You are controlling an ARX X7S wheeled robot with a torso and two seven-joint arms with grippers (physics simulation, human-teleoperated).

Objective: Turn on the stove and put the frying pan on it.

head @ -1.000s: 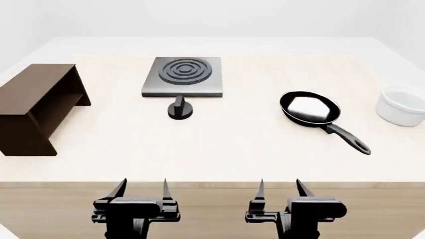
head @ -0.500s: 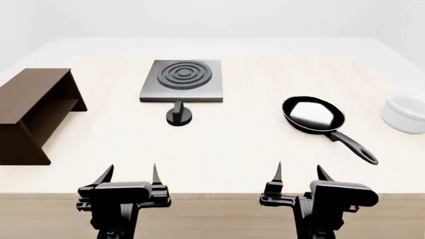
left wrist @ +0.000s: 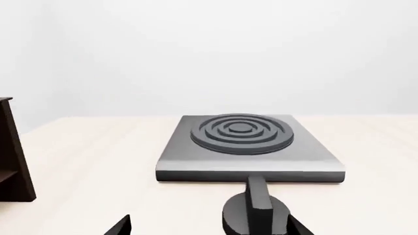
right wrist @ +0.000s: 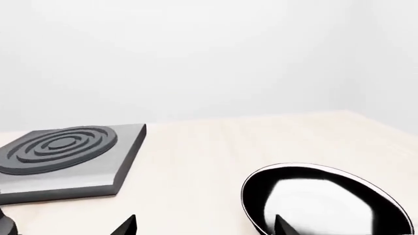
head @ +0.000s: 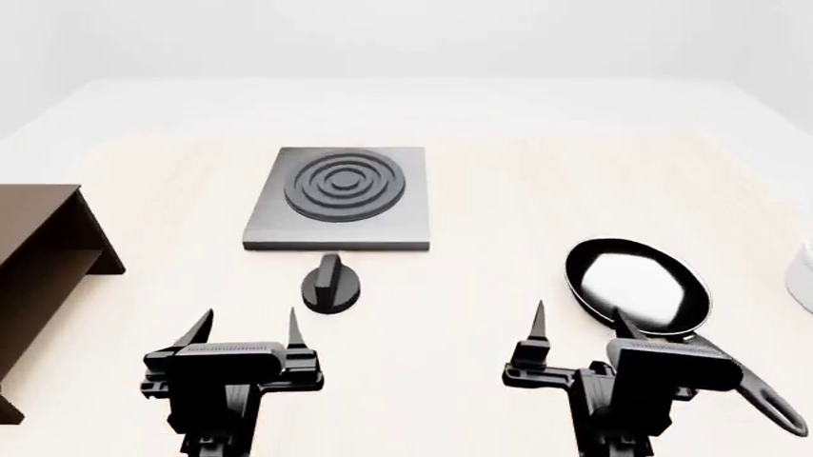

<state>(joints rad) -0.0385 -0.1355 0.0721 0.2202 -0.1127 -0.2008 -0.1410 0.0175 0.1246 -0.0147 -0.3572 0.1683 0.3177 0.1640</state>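
Left gripper [head: 246, 328]: we see its jaws released, holding nothing, hovering over the worktop [head: 483, 200] just short of the knob [head: 330, 284]; the knob lies ahead of them and slightly toward the robot's right.

Right gripper [head: 578, 328]: jaws likewise spread and empty, poised at the near rim of the frying pan [head: 635, 286], with no contact that we can make out.

Knob: a small black round dial with a raised bar, standing apart from the stove [head: 339, 198], just in front of its near edge. In the left wrist view the knob [left wrist: 256, 215] sits close in, between the two fingertips' line of approach.

Stove: a flat grey square plate with concentric burner rings, bare on top, in the middle of the worktop. We cannot tell from its look whether it is on.

Frying pan: resting on the worktop to the right of the stove and well apart from it, glossy inside, its long handle [head: 749, 386] running back toward the robot and partly hidden behind the right arm.

Surroundings: a brown wooden shelf [head: 38, 276] at the far left; a white object barely shows at the right edge.

Step in hand: we judge this the approach, with neither part of the task done.

Next move: in our view, the left jaws need to advance and shift slightly right to straddle the knob's bar, close, then twist; the right jaws must find the handle, which lies nearer the robot than they are now.
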